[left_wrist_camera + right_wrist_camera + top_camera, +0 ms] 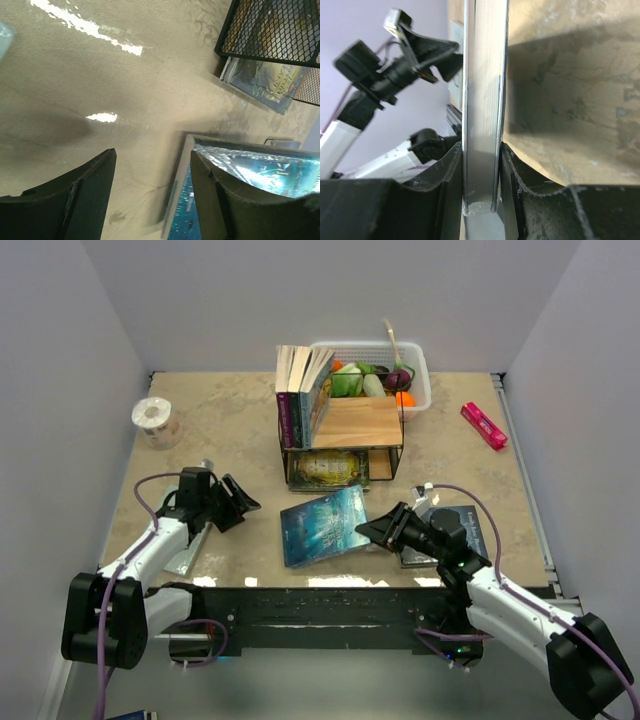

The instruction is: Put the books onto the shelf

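Observation:
A teal-blue book is held up over the table in front of the shelf. My right gripper is shut on its right edge. In the right wrist view the cream page edge sits clamped between both fingers of the right gripper. My left gripper stands open just left of this book, with nothing in it. In the left wrist view the book's corner lies past the tips of the left gripper. Three books stand on the shelf's top board. A green-gold one lies on the lower board.
A dark blue-grey book lies under my right arm. A white basket of vegetables stands behind the shelf. A pink oblong lies at the back right and a tape roll at the back left. A flat grey thing lies under my left arm.

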